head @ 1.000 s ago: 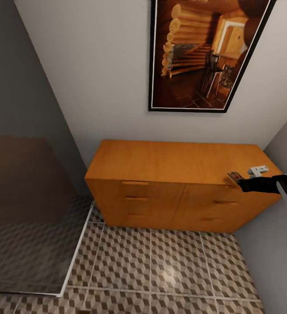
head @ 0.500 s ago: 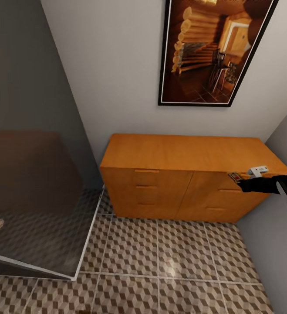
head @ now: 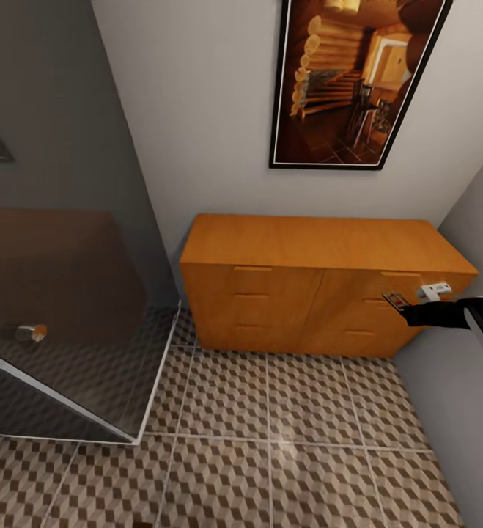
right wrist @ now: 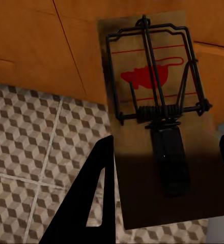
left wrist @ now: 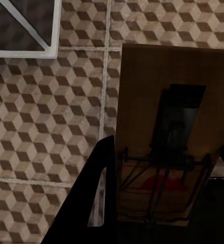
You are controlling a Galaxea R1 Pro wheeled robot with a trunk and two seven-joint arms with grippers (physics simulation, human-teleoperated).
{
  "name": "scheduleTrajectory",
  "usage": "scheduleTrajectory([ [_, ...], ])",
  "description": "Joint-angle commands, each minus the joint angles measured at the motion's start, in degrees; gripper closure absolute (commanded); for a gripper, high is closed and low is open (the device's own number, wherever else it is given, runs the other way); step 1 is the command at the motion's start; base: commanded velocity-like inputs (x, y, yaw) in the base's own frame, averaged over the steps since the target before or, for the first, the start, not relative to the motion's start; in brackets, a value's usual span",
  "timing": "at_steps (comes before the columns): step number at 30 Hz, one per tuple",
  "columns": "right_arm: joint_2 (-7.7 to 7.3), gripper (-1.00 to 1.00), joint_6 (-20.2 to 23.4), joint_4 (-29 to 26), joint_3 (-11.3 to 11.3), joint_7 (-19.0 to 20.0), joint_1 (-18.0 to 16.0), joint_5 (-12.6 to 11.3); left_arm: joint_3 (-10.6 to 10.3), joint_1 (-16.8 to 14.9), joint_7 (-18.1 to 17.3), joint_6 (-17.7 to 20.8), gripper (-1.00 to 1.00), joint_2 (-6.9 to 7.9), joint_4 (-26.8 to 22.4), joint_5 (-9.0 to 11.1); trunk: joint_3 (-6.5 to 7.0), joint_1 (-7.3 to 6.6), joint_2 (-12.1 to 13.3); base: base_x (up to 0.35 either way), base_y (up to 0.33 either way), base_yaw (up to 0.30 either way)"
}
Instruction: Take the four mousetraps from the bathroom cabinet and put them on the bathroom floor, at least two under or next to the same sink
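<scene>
Each hand (right wrist: 165, 168) (left wrist: 165, 173) is clamped on a mousetrap (right wrist: 152, 101) (left wrist: 168, 127).

The head camera looks steeply down from some way back at the cabinet (head: 322, 286) and bathroom floor (head: 270, 440). Both wrist cameras face down, well above that same floor.

A framed log-cabin picture (head: 355, 81) hangs beside a glass shower panel (head: 58, 293).

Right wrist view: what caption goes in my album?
Flat tan wooden mousetrap with dark wire, held in the jaws before the orange-brown wooden cabinet.
</scene>
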Motion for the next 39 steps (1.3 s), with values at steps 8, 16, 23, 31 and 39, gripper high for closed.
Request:
scheduleTrajectory([
  [8,2.31,1.0,-15.1,17.7,0.2,-0.6,-0.1,-0.3,-0.4,-0.1,0.4,-0.2,1.0,-0.06,0.2,-0.2,-0.1,0.01,-0.1,-0.05,0.001,0.0],
  [16,7.13,1.0,-46.9,44.0,0.2,-1.2,2.2,2.6,-0.4,-0.1,0.4,-0.2,1.0,-0.06,0.2,-0.2,-0.1,0.01,-0.1,-0.002,0.0,0.0],
  [23,15.25,1.0,-58.6,46.4,0.2,-8.3,16.3,3.1,-0.4,-0.1,0.4,-0.2,1.0,-0.06,0.2,-0.2,-0.1,0.01,-0.1,0.0,0.0,0.0],
  [31,25.31,1.0,-69.9,46.5,0.2,-23.1,28.7,3.1,-0.3,0.0,0.6,-0.2,1.0,0.05,0.0,-0.1,-0.1,0.01,-0.1,0.0,0.0,0.0],
  [39,32.01,1.0,-76.4,46.1,0.1,-38.8,32.6,3.0,-0.1,-0.1,1.9,4.7,1.0,-0.05,-6.4,-0.1,-0.1,0.01,-0.1,0.0,0.0,0.0],
])
